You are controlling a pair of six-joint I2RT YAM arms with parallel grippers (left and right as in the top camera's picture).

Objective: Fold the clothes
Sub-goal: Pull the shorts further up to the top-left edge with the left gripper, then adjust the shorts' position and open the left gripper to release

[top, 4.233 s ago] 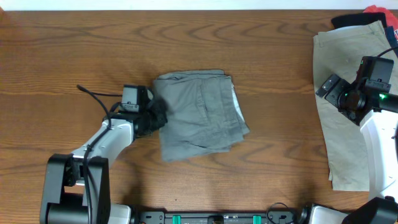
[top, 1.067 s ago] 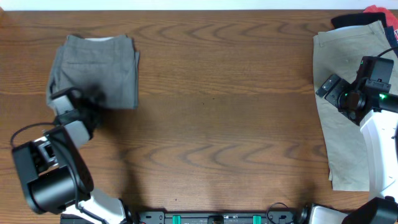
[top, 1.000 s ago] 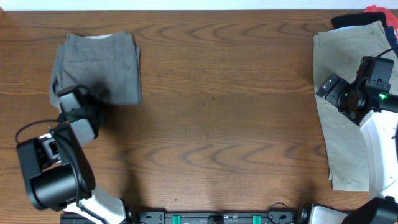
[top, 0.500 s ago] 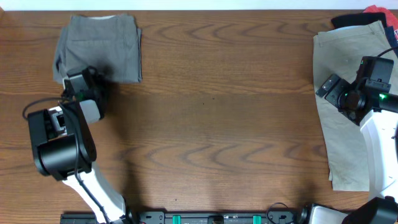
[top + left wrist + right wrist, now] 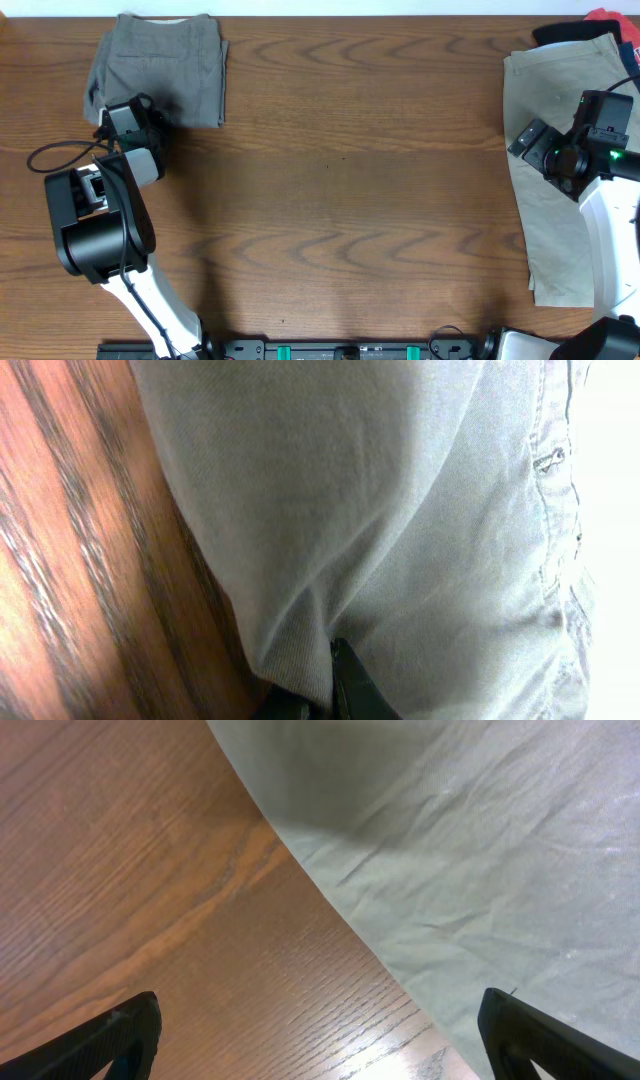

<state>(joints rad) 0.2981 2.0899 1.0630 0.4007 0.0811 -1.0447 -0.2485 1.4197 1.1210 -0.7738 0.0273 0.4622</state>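
Observation:
The folded grey-green shorts (image 5: 160, 65) lie at the table's far left corner. My left gripper (image 5: 135, 112) is at their near edge, shut on a fold of the grey-green fabric (image 5: 400, 520), which fills the left wrist view; one dark finger (image 5: 350, 685) presses against the cloth. The larger tan shorts (image 5: 550, 130) lie spread flat at the far right. My right gripper (image 5: 530, 140) hovers over their left edge, open and empty, both fingertips apart over wood and tan cloth (image 5: 480, 850). Black and red garments (image 5: 600, 22) peek out at the far right corner.
The wooden table (image 5: 360, 190) stretches between the two garments. The folded shorts reach the table's back edge.
My left gripper has dragged the folded grey-green shorts from the table's middle to the far left corner, still nudging them back over the last second. The right arm has not moved.

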